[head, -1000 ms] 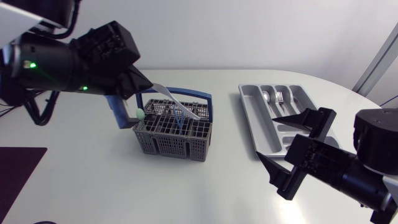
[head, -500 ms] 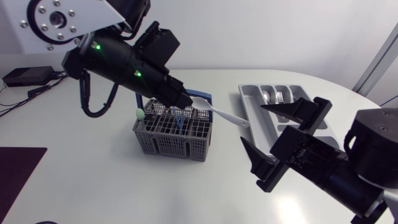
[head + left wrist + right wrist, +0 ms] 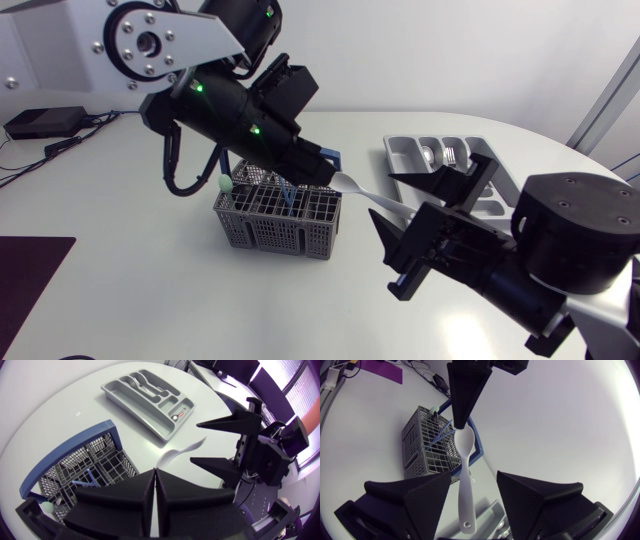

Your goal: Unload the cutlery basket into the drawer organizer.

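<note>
Your left gripper (image 3: 155, 472) is clamped tight, fingers nearly meeting, pinching the white spoon (image 3: 181, 450) by its bowl end. The handle sticks straight out ahead of the fingertips, clear of the table.

Right under that gripper is the grey cutlery basket (image 3: 75, 467) with its blue handle (image 3: 70, 446). A couple of blue utensils (image 3: 290, 190) and a green-tipped piece (image 3: 227, 184) are standing in it.

Just ahead, your right gripper (image 3: 474, 474) is spread wide open. The spoon's handle pokes between its two fingers and I can't see either one touching it. So that gripper straddles the spoon's handle.

Past it, well off from the left gripper, is the grey drawer organizer (image 3: 162, 435). There's cutlery (image 3: 440, 155) in its far slots and a small red-marked piece (image 3: 179, 414) in a near one.
</note>
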Motion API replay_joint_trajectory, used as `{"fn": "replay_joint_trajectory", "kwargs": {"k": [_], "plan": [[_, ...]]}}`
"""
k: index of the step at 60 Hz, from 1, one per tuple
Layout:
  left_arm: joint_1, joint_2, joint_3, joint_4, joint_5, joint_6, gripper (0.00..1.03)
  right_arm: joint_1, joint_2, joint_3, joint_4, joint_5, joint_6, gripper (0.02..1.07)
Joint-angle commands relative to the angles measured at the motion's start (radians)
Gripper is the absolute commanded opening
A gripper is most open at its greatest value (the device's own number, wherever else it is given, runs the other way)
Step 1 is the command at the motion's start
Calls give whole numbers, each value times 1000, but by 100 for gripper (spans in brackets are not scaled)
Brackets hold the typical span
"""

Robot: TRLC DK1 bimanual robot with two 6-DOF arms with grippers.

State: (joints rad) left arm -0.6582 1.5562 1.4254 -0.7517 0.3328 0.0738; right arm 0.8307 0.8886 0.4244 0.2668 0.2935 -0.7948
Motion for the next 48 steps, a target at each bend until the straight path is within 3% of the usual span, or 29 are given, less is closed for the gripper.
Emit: {"fn": "replay_joint_trajectory", "kwargs": {"k": [1, 9, 27, 40, 48], "plan": [[-14, 27, 38, -9, 5, -32, 3, 11, 27, 1, 28, 7, -38, 61], [-23, 36, 43, -12, 5, -37, 3, 11, 52, 2, 55, 9, -72, 60], [-24, 51, 56, -21, 5, -37, 3, 19, 105, 10, 97, 13, -149, 38], [-21, 51, 58, -23, 5, -32, 3, 19, 148, 10, 121, 24, -181, 37], [-18, 51, 56, -23, 5, -31, 3, 18, 154, 14, 127, 29, -190, 29]]}}
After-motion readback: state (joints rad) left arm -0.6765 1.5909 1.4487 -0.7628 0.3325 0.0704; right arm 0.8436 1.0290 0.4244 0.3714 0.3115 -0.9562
